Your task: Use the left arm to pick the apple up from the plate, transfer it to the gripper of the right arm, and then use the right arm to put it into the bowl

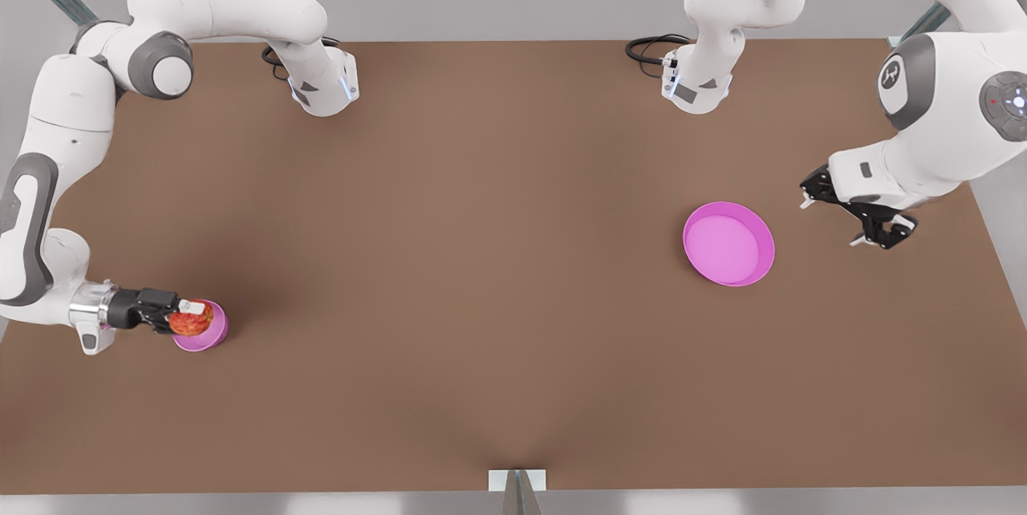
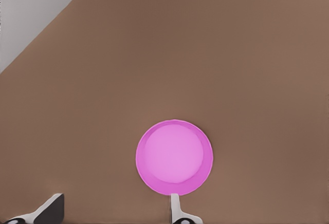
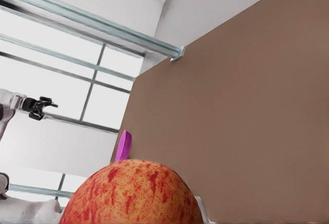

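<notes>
The red, yellow-flecked apple [image 1: 191, 321] is held at the front view's left, right over the small deep pink bowl [image 1: 212, 336]. My right gripper [image 1: 189, 313], on the arm with the silver wrist ring, is shut on it. In the right wrist view the apple [image 3: 133, 196] looms close. The wide magenta plate [image 1: 728, 244] lies bare at the front view's right. My left gripper [image 1: 857, 216] hovers just beyond the plate's right side, open and holding nothing. The left wrist view shows the plate [image 2: 174, 157] past its spread fingertips [image 2: 176, 206].
The brown table [image 1: 481, 258] stretches wide between bowl and plate. Both arm bases [image 1: 321, 86] [image 1: 696, 86] stand at its far edge, with black cables [image 1: 651, 46] beside them. A small white bracket [image 1: 517, 480] sits at the near edge.
</notes>
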Available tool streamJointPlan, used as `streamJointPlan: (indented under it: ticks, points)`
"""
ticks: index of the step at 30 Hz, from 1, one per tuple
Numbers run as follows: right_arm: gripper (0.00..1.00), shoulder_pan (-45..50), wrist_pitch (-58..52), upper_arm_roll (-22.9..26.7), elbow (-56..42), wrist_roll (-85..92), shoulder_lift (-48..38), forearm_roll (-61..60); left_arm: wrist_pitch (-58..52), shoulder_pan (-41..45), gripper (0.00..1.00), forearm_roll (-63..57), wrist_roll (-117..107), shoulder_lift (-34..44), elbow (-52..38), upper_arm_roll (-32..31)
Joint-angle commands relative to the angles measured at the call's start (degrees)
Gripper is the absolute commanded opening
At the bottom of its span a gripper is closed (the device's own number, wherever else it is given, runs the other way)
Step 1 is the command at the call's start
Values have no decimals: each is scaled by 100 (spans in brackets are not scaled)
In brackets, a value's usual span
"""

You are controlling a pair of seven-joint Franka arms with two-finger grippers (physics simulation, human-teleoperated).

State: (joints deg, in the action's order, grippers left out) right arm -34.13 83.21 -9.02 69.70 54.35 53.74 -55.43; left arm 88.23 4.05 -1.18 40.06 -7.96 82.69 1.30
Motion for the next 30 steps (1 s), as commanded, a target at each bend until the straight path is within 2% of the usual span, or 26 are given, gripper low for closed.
streamJointPlan:
  ticks: [1,8,20,26,28,30]
  points:
    - [63,3,-50,32,-36,207,31,366,-122,-18,100,4,-3874,5,-8,2]
    - [63,38,890,41,-220,761,242,1034,-140,-1,100,4,-3874,-4,-8,2]
    - [63,117,1426,-65,-598,1060,180,3003,-140,-9,100,4,-3874,5,-8,2]
    - [63,135,1576,-65,-581,1095,189,3302,-140,-9,100,4,-3883,-4,-8,2]
    - [65,135,1576,-56,-572,1095,189,3311,-140,-18,100,13,-3883,5,-8,2]
    - [74,135,1567,-65,-572,1095,189,3364,-140,-9,100,13,-3883,-4,-8,2]
